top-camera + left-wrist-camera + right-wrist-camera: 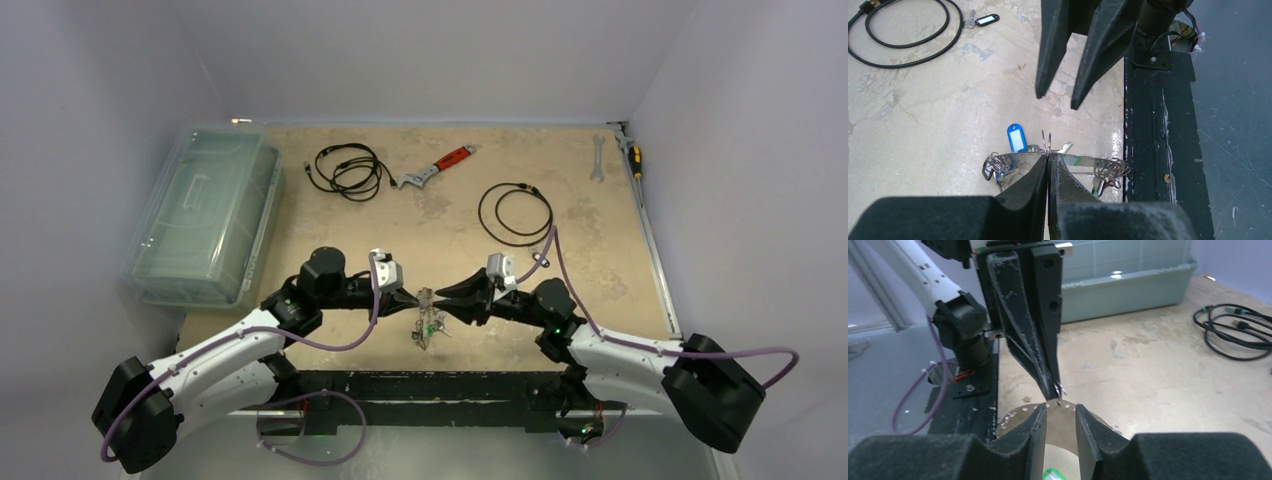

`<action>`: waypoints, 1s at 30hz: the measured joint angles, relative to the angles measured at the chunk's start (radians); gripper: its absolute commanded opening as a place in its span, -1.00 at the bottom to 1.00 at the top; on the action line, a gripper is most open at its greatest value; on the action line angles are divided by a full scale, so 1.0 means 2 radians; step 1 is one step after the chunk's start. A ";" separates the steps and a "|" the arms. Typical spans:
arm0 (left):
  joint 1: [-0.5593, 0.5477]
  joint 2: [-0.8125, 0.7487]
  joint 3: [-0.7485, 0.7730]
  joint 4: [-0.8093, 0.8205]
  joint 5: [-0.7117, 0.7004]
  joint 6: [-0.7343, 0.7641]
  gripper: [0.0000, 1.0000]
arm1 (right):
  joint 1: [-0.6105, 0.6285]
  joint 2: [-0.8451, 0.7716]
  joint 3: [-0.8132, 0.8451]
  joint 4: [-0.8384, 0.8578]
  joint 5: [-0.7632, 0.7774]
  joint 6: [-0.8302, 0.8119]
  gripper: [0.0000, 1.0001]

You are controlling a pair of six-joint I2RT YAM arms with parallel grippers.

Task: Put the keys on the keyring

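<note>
Storage bin (200, 215), lidded, is seen at 9 o'clock; its contents cannot be made out. Cables (345, 170) and a wrench (435, 168) are noted toward 12 o'clock, well apart from the work. The keyring (428, 318) is held on edge near 6 o'clock, running 12 to 6, clamped by the left gripper (412, 298), the keys (1016, 137) clustered at it. The right gripper (443, 294) is spread open short of its band.

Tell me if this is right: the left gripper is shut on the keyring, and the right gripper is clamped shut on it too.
Not quite. The right gripper is open: the right wrist view shows its fingers spread apart, with a clear gap between them near the keyring. The left gripper is shut on the keyring, as you said.
</note>
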 measured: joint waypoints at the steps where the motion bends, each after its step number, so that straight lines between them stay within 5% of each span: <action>1: 0.000 0.000 0.000 0.001 0.000 -0.002 -1.00 | -0.001 0.012 -0.001 0.019 -0.013 0.008 -0.40; 13: 0.000 0.003 -0.004 0.014 0.002 -0.011 -1.00 | -0.004 0.123 -0.002 0.189 -0.083 0.067 -0.30; 18: 0.000 0.005 -0.005 0.018 0.003 -0.016 -1.00 | -0.007 0.146 -0.004 0.217 -0.088 0.076 -0.12; 30: 0.000 0.007 -0.005 0.020 0.005 -0.019 -1.00 | -0.020 0.195 -0.015 0.257 -0.076 0.083 -0.12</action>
